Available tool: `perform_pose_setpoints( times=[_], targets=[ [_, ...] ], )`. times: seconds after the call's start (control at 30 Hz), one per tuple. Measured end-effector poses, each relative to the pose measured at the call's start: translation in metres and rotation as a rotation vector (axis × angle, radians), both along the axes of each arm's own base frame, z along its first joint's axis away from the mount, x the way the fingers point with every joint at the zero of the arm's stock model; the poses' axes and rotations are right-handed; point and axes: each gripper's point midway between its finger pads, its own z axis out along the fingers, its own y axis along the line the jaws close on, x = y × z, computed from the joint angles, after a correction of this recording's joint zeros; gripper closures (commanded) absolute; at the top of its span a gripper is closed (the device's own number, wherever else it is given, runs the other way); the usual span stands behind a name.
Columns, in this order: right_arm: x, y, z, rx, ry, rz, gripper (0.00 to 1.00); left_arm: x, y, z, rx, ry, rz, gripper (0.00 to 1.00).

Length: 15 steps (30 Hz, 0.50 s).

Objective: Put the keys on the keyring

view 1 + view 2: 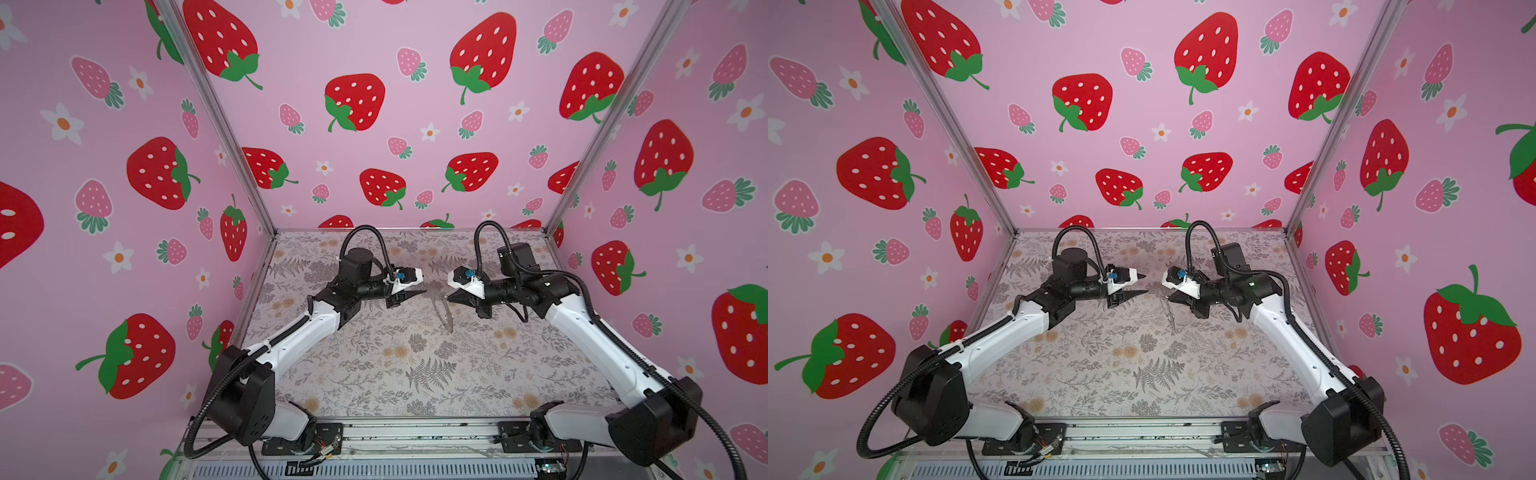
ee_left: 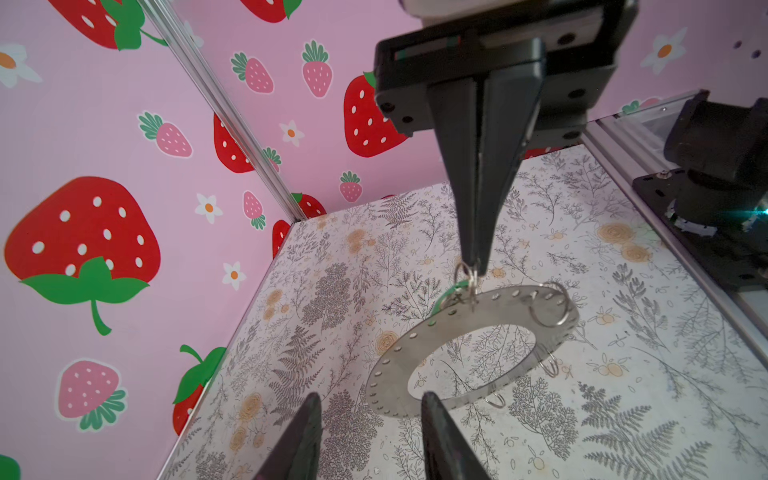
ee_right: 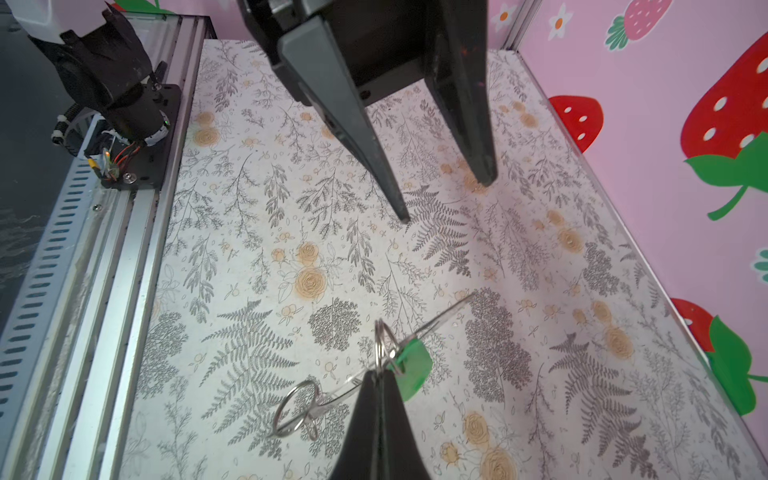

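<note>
My right gripper (image 3: 378,374) is shut on a small wire loop at the rim of the keyring (image 2: 395,365), holding it above the table. The flat grey ring hangs tilted and shows edge-on in both top views (image 1: 444,313) (image 1: 1170,316). The keys' green tag (image 3: 413,365) (image 2: 446,293) hangs at that same loop, right by the shut fingertips; the small metal key is too tiny to make out. My left gripper (image 2: 370,397) (image 1: 422,286) is open and empty, facing the ring from the left, a short way off.
More wire loops (image 2: 550,309) sit along the ring's rim. The floral table (image 1: 395,365) is walled by pink strawberry panels on three sides. An aluminium rail (image 1: 415,432) with both arm bases runs along the front edge.
</note>
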Motion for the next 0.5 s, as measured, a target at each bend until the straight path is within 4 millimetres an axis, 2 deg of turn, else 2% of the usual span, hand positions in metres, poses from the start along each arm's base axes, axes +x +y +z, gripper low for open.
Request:
perform_pose_setpoints(
  times=[0.2, 0.37, 0.5],
  targets=[
    [-0.011, -0.006, -0.013, -0.057, 0.06, -0.005, 1.0, 0.001, -0.006, -0.01, -0.005, 0.029, -0.021, 0.58],
    [-0.015, -0.01, -0.018, -0.086, 0.055, 0.012, 1.0, -0.019, -0.019, -0.022, 0.074, -0.025, -0.108, 0.58],
    [-0.018, -0.012, -0.018, -0.101, 0.047, 0.035, 1.0, -0.033, -0.027, -0.024, 0.106, -0.06, -0.177, 0.57]
  ],
)
